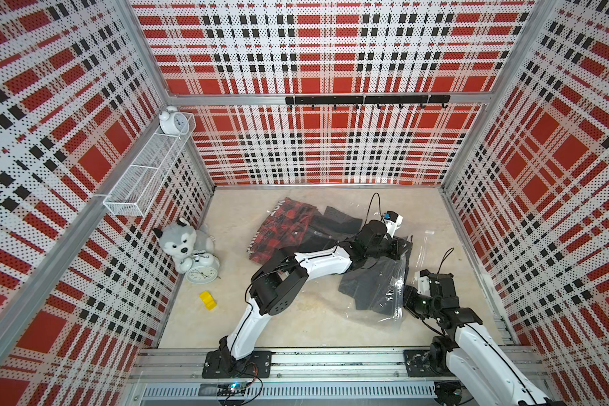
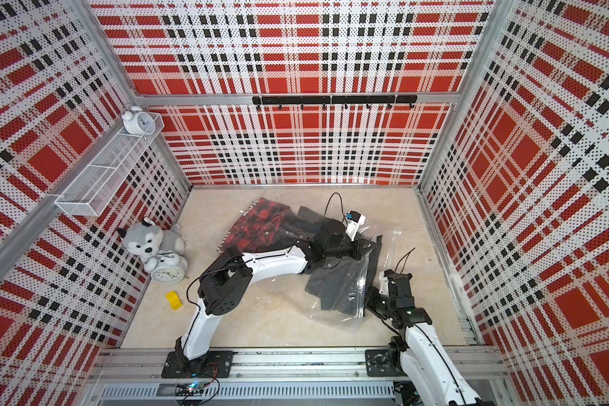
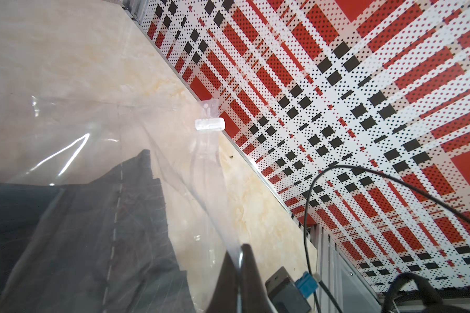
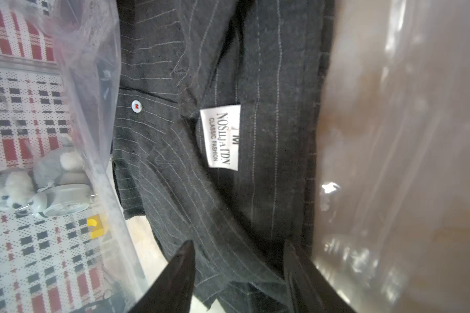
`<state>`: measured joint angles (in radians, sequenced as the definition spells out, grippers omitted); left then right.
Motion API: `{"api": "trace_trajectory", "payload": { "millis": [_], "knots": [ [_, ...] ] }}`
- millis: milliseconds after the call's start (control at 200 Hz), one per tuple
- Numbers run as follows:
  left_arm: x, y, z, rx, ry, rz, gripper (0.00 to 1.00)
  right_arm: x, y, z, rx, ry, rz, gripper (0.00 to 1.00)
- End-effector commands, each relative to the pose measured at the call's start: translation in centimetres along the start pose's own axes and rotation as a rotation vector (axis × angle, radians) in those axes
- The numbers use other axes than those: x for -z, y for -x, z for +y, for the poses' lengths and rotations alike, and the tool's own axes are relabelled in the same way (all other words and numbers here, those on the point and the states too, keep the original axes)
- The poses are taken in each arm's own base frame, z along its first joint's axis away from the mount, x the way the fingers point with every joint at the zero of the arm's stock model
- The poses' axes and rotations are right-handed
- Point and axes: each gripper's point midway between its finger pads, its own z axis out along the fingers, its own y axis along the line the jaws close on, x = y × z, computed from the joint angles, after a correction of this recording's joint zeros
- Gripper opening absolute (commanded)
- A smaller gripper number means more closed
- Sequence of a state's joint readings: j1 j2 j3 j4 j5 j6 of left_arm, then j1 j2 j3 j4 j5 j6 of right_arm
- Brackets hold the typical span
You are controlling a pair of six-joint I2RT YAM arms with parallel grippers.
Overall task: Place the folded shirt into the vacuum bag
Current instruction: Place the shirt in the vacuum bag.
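A dark grey pinstriped folded shirt (image 1: 368, 286) (image 2: 333, 284) lies right of centre, with the clear vacuum bag's (image 1: 373, 318) (image 2: 334, 316) film around it. My left gripper (image 1: 398, 247) (image 3: 240, 260) reaches across and is shut on the bag's film edge, holding it up; the shirt (image 3: 92, 230) shows through the film. My right gripper (image 1: 405, 298) (image 4: 239, 257) points into the bag's mouth. Its fingers (image 4: 183, 263) stand apart on either side of the shirt's (image 4: 255, 189) near fold, below a white label (image 4: 220, 136).
A red plaid garment (image 1: 282, 228) and another dark one (image 1: 338, 221) lie behind the left arm. The bag's clear slider clip (image 3: 209, 126) sits near the right wall. A husky plush (image 1: 181, 239), alarm clock (image 1: 201, 274) and yellow block (image 1: 208, 300) are at the left. A wire basket (image 1: 145, 175) hangs on the left wall.
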<state>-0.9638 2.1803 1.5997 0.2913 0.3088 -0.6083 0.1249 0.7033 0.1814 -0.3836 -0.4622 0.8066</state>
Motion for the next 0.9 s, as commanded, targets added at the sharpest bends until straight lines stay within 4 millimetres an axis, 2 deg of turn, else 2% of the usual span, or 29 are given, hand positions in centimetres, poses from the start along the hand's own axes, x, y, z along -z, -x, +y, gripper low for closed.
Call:
{"api": "trace_trajectory", "payload": {
  "millis": [0, 95, 301, 446, 611, 706, 772, 897],
  "knots": [
    [-0.7, 0.9, -0.6, -0.002, -0.031, -0.024, 0.0, -0.7, -0.2, 0.1, -0.008, 0.01, 0.007, 0.41],
    [-0.9, 0.8, -0.8, 0.001, -0.037, -0.02, 0.0, -1.6, -0.4, 0.5, -0.008, 0.037, 0.031, 0.35],
    [-0.9, 1.0, -1.0, -0.001, -0.036, -0.026, 0.0, -3.1, -0.7, 2.2, 0.003, 0.106, 0.076, 0.34],
    [-0.9, 1.0, -0.8, -0.001, -0.033, -0.026, 0.0, -3.2, -0.9, 3.0, 0.027, 0.105, 0.095, 0.34],
    [-0.4, 1.2, -0.2, 0.003, -0.019, -0.032, 0.0, -0.8, 1.2, 1.4, 0.022, -0.035, -0.063, 0.52],
    [0.0, 1.5, 0.2, 0.003, -0.012, -0.041, 0.0, 0.6, 2.4, 0.2, -0.001, -0.107, -0.157, 0.69],
    [0.2, 1.7, 0.5, 0.005, -0.009, -0.045, 0.0, 1.0, 2.9, -0.2, -0.023, -0.122, -0.193, 0.71],
    [0.3, 1.9, 0.5, 0.003, -0.014, -0.048, 0.0, 1.3, 4.3, 0.3, -0.032, -0.107, -0.236, 0.72]
  ]
}}
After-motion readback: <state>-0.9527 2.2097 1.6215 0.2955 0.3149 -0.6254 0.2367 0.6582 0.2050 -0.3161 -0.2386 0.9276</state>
